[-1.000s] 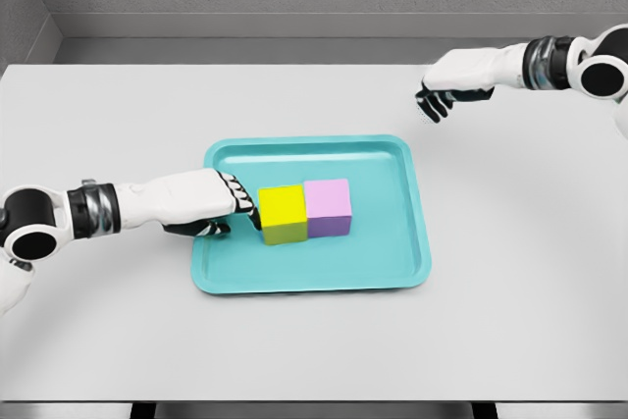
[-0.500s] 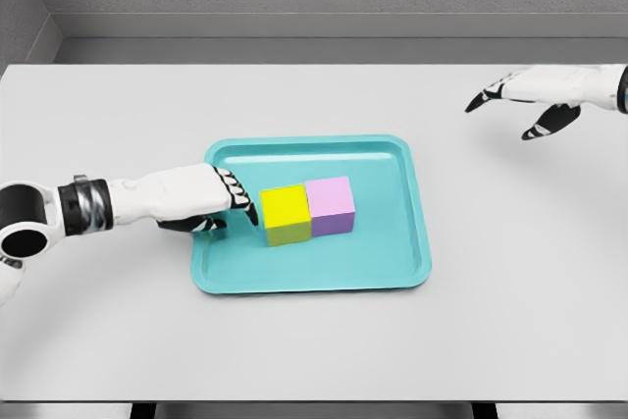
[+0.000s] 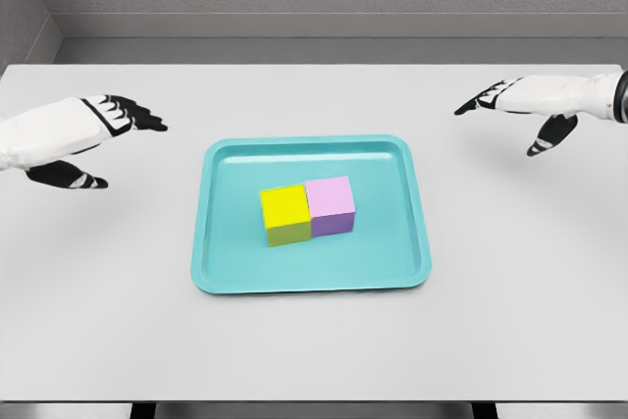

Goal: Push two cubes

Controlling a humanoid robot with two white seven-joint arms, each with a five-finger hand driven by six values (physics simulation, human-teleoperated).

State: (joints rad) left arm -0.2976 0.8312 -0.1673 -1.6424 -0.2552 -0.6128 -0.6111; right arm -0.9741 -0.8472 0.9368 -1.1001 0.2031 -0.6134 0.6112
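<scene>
Cubes (image 3: 307, 212) touching on tray (image 3: 392, 262) (arms cut off at edges).

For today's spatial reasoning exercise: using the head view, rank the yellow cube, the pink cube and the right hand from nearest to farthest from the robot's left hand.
Measured from the left hand, at the picture's left:
1. Yellow cube, on the left side of the teal tray.
2. Pink cube, touching the yellow cube's right side.
3. Right hand, open, over the table's far right.
</scene>
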